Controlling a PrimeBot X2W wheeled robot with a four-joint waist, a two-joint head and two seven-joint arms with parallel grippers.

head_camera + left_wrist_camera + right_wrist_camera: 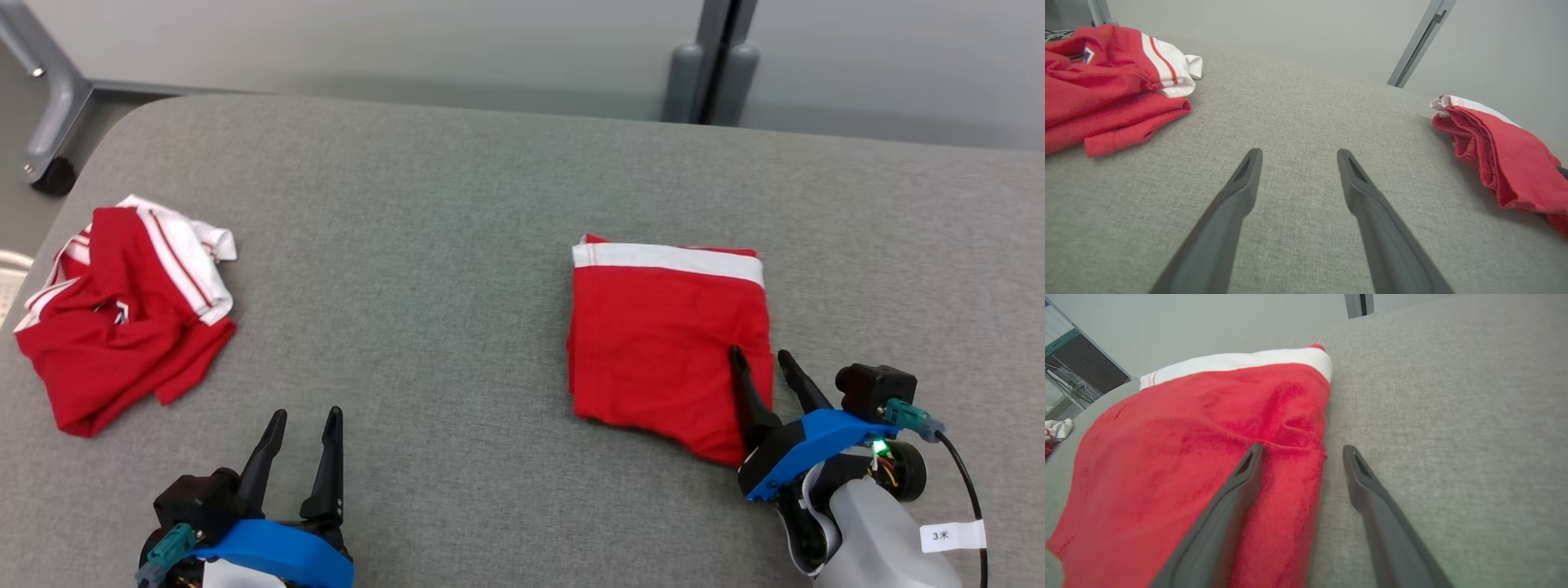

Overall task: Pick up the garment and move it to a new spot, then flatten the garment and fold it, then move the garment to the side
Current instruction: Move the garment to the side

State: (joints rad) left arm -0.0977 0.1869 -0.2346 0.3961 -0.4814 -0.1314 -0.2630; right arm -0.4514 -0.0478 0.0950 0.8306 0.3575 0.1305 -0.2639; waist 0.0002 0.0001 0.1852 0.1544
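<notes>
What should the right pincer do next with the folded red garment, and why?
Probably close the right pincer on the right edge of the folded red garment, ready to slide it aside. The pincer is open and straddles that edge: one finger is over the cloth, the other over the bare grey table. The garment already looks folded flat.

A folded garment (665, 343) is laid on the tabletop (457, 245) at right, a crumpled garment (122, 318) far left, seemingly at its edge.
</notes>
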